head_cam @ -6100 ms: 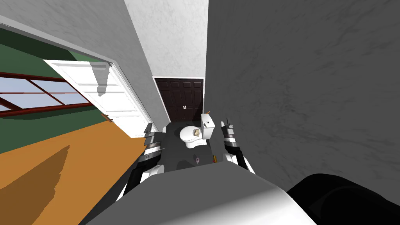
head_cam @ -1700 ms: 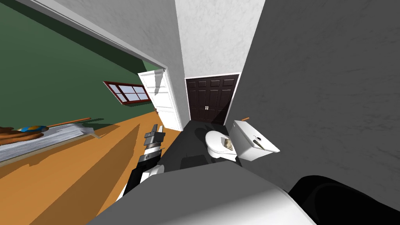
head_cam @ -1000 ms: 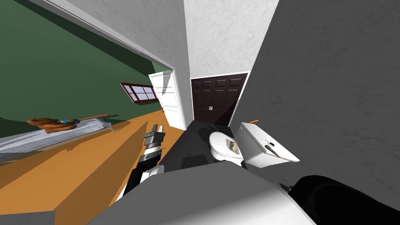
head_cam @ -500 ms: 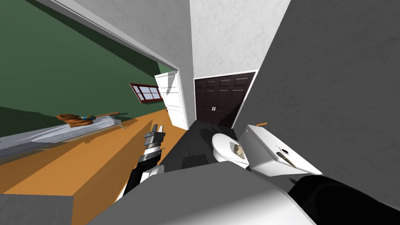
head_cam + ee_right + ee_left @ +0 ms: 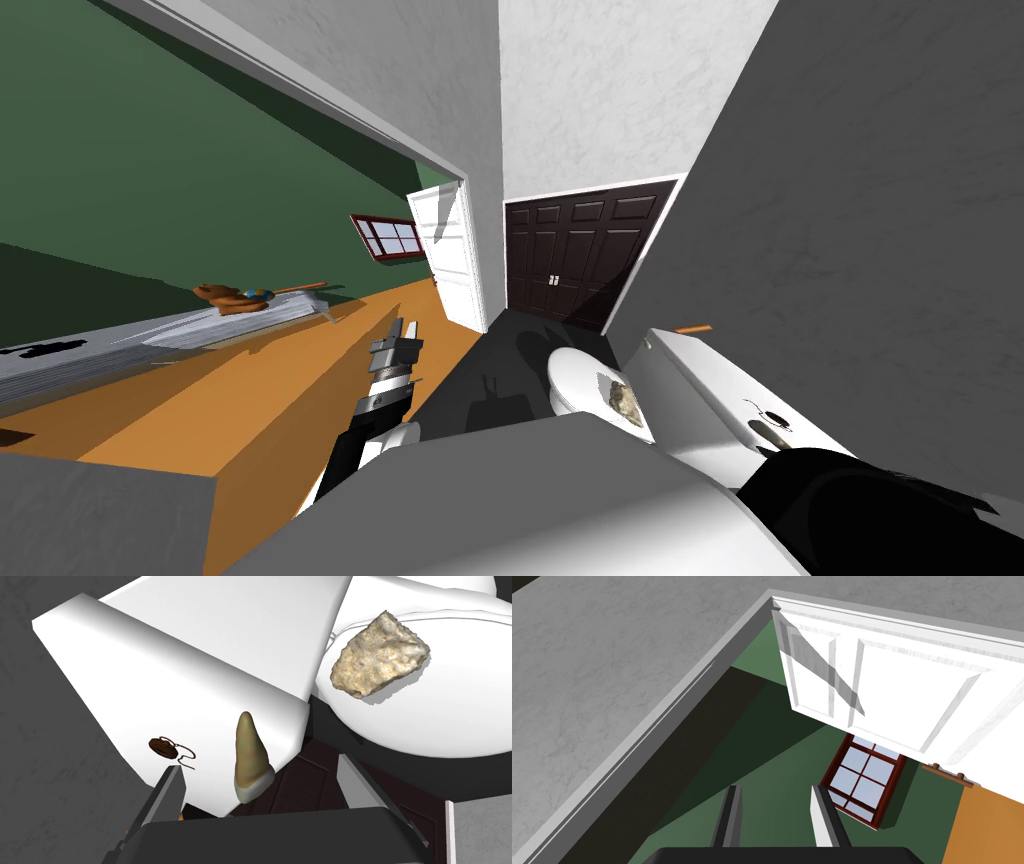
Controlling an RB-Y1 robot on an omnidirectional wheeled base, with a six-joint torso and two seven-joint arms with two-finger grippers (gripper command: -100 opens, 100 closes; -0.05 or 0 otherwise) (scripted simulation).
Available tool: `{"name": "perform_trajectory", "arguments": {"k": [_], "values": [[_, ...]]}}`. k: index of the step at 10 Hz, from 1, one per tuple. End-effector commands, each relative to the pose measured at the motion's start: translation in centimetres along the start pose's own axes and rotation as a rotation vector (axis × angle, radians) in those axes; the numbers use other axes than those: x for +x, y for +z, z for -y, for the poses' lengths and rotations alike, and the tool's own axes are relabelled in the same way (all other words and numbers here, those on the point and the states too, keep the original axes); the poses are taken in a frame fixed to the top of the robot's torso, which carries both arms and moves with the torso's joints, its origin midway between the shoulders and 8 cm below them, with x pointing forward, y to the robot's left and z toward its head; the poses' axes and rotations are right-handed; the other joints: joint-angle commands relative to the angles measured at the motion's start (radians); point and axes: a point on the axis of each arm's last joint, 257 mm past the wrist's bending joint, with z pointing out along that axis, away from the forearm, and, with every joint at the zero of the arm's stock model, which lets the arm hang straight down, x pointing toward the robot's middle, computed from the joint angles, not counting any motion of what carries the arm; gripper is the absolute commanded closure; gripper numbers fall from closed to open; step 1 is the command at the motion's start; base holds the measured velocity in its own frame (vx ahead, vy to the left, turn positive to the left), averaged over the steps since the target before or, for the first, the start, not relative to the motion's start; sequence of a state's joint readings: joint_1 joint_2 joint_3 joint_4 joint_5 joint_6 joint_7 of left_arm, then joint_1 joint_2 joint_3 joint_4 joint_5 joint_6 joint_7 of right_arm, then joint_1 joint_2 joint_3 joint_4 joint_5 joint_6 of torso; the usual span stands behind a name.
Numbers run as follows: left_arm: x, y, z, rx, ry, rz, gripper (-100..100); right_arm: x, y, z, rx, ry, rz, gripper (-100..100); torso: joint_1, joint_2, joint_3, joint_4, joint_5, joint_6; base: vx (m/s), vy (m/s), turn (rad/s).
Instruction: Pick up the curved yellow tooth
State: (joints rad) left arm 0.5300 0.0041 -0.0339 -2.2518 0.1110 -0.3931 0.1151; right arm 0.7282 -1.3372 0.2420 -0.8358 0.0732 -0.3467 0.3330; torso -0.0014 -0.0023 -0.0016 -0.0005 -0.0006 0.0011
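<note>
The curved yellowish tooth lies on the white toilet tank lid, its pale root end towards my hand. My right gripper hovers just above it, open, with the tooth between the fingers and not touched. In the head view the tooth is small, on the tank lid at the lower right. My left gripper is held out over the floor, open and empty.
A small dark pendant on a thin chain lies on the lid beside the tooth. A beige rock rests on the toilet seat lid. A grey wall runs close on the right. A dark double door stands ahead.
My view has swung and closed in on the toilet, which now sits nearer at the lower right. The left arm has kept its pose.
</note>
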Motion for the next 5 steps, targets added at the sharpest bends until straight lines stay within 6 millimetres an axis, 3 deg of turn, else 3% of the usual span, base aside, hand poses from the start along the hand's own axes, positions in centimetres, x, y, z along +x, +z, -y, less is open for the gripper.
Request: {"name": "perform_trajectory", "arguments": {"k": [1, 2, 5], "values": [[0.0, 0.0, 0.0, 0.000, 0.000, 0.000, 0, 0.0, 0.0, 0.0, 0.000, 0.000, 0.000, 0, 0.000, 0.000, 0.000, 0.000, 0.000, 0.000, 0.010, -0.005, -0.003], [0.0, 0.0, 0.0, 0.000, 0.000, 0.000, 0, 1.6, -0.3, 0.5, 0.009, 0.022, -0.011, -100, 0.001, 0.003, 0.002, 0.001, 0.000, 0.000, 0.000, -0.002, 0.151], [0.0, 0.0, 0.0, 0.000, 0.000, 0.000, 0, 3.1, -0.6, 1.0, 0.018, 0.042, -0.022, -100, 0.002, 0.005, 0.003, 0.001, 0.000, 0.000, -0.009, -0.003, 0.116]]}}
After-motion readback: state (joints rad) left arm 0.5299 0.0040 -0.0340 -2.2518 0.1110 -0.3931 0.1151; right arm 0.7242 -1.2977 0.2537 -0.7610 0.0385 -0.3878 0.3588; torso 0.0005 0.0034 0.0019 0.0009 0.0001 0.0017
